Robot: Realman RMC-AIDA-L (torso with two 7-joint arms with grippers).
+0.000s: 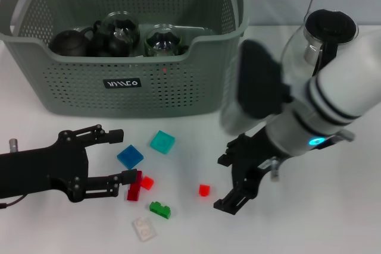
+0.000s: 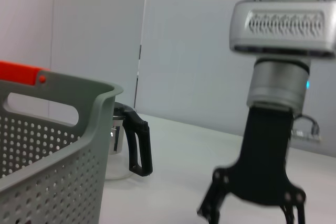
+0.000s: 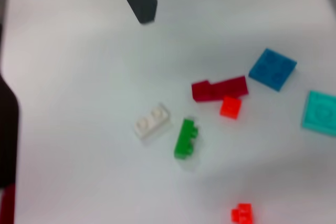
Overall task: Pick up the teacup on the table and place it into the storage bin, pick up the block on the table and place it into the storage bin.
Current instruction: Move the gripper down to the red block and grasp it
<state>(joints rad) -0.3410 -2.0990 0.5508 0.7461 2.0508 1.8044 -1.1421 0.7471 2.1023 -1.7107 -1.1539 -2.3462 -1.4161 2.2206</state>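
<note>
The white tabletop is carrying everything here. At its far side the large grey-green perforated plastic storage bin, with its orange-red handle ends and small dark label, is sitting upright and already holding several dark and clear glass tea vessels. A clear glass pitcher with a black lid and handle is standing just beside the bin's right wall; no teacup is showing loose on the tabletop.

The right hand is hovering low in front of the bin's right corner, its black fingers spread apart and holding nothing. The left hand is reaching in before the bin's left half, its fingers also apart and empty, the lower fingertip hovering well above the tabletop.

In front of the bin the small plastic blocks are lying scattered: a teal square plate, a blue square plate, a green brick, a white brick, a bright red stud beside the dark red one, and a lone small red cube nearest the right hand.

The likely trouble is the crowding. The blocks are small and close together, so a descending finger could nudge a neighbour aside or pinch two at once. With both hands working the same patch, they could also be getting in each other's way.
</note>
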